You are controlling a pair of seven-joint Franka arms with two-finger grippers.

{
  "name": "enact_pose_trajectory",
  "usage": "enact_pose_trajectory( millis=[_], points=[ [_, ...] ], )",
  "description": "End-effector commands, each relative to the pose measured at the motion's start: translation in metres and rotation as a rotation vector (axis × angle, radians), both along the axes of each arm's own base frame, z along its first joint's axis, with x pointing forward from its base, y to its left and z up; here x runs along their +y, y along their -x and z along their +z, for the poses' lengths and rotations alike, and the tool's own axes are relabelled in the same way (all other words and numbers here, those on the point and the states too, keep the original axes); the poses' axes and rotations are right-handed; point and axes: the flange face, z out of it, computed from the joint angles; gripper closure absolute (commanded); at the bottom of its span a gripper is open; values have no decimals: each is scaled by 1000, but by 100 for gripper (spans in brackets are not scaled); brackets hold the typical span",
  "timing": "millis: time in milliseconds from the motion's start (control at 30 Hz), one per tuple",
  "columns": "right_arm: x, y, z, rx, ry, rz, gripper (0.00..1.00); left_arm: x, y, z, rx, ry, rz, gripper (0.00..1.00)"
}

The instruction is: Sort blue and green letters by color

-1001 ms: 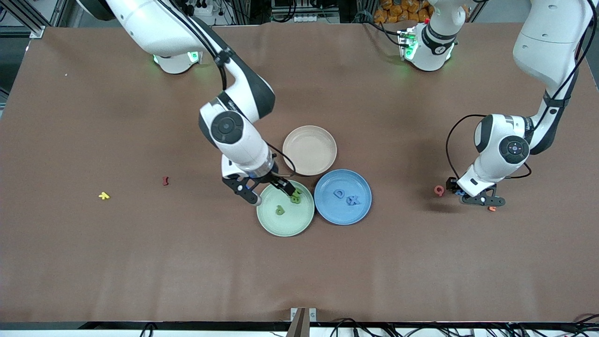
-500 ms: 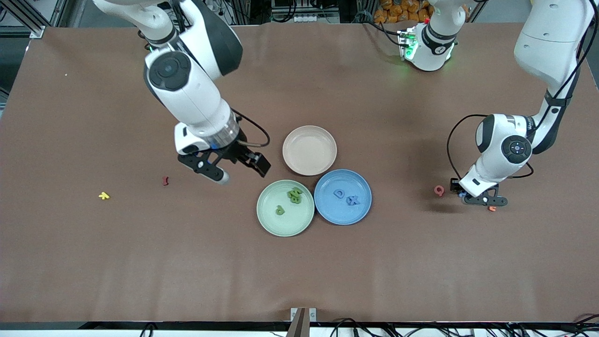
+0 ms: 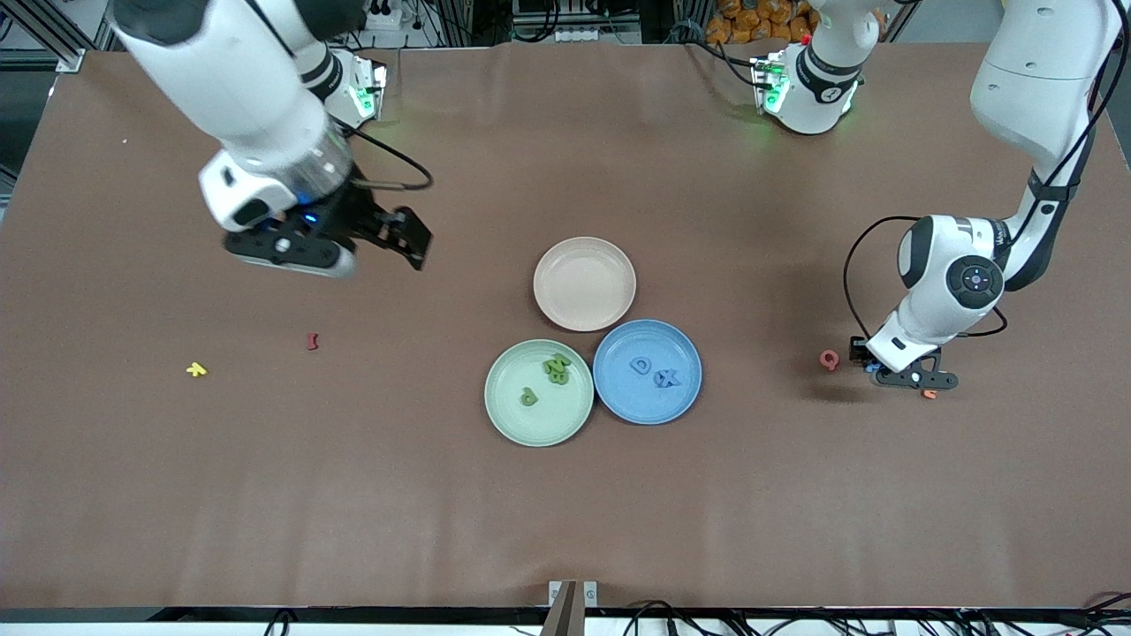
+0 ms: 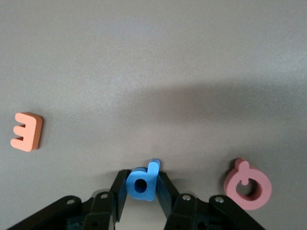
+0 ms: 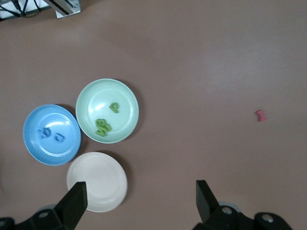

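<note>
My left gripper (image 3: 876,368) is down at the table toward the left arm's end, shut on a small blue letter (image 4: 142,183) that sits between its fingertips. On one side of it lies a pink Q (image 4: 248,184), on the other an orange E (image 4: 27,131). The green plate (image 3: 548,426) holds three green letters (image 3: 557,367), two of them bunched together. A blue D (image 3: 640,365) and a blue X (image 3: 667,378) lie in the blue plate (image 3: 645,408). My right gripper (image 3: 380,252) hangs open and empty, high over bare table toward the right arm's end.
An empty beige plate (image 3: 584,283) lies near the two coloured plates, farther from the front camera. A dark red letter (image 3: 311,341) and a yellow letter (image 3: 196,369) lie on the table toward the right arm's end.
My right gripper left the green plate, rose and swung toward the right arm's end, leaving a green letter in the plate. My left gripper closed on the blue letter.
</note>
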Motion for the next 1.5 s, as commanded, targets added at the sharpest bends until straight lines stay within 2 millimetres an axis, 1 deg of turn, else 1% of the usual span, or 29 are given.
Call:
enact_pose_trajectory(
  millis=[0, 133, 167, 234, 367, 467, 534, 567, 667, 701, 801, 867, 901, 967, 1134, 1234, 1368, 1468],
  points=[
    [-40, 17, 27, 3, 35, 104, 0, -4, -1, 17, -11, 1, 0, 100],
    [-67, 21, 41, 4, 43, 168, 0, -9, -4, 29, -1, -10, -6, 100],
    [-76, 20, 43, 10, 35, 179, 0, -9, -4, 32, 3, -13, -5, 100],
    [-99, 18, 50, 14, 8, 185, 0, -15, -5, 37, 1, -14, -10, 100],
    [-136, 16, 58, 5, -3, 231, 0, -35, -4, 45, 4, 3, -6, 100],
    [-164, 15, 63, 1, 3, 255, 0, -55, -4, 57, 1, 27, 5, 100],
    [-175, 14, 63, 4, 5, 265, 0, -68, -5, 63, -1, 34, 5, 100],
    [-178, 14, 64, 3, 5, 267, 0, -75, -5, 66, 1, 37, 14, 100],
    [-193, 13, 65, 5, 9, 252, 0, -102, -6, 72, 2, 40, 49, 100],
    [-200, 13, 66, 1, 10, 247, 0, -115, -7, 75, 0, 41, 60, 100],
    [-218, 11, 67, -5, 12, 259, 0, -147, -8, 83, -6, 43, 92, 100],
    [-227, 11, 68, -8, 14, 279, 0, -171, -9, 88, -1, 42, 114, 100],
    [-235, 10, 67, -1, 20, 277, 0, -217, -8, 97, 2, 40, 172, 100],
    [-236, 10, 67, -1, 20, 276, 0, -231, -8, 102, -4, 42, 185, 100],
    [-238, 10, 66, 0, 23, 274, 0, -255, -8, 103, -7, 45, 221, 100],
    [-242, 10, 64, 7, 28, 269, 0, -279, -4, 101, -11, 51, 249, 100],
    [-241, 11, 62, 21, 32, 271, 0, -310, -2, 101, -12, 80, 289, 100],
    [-241, 11, 63, 20, 36, 271, 0, -325, -2, 97, -12, 93, 320, 100]
  ],
)
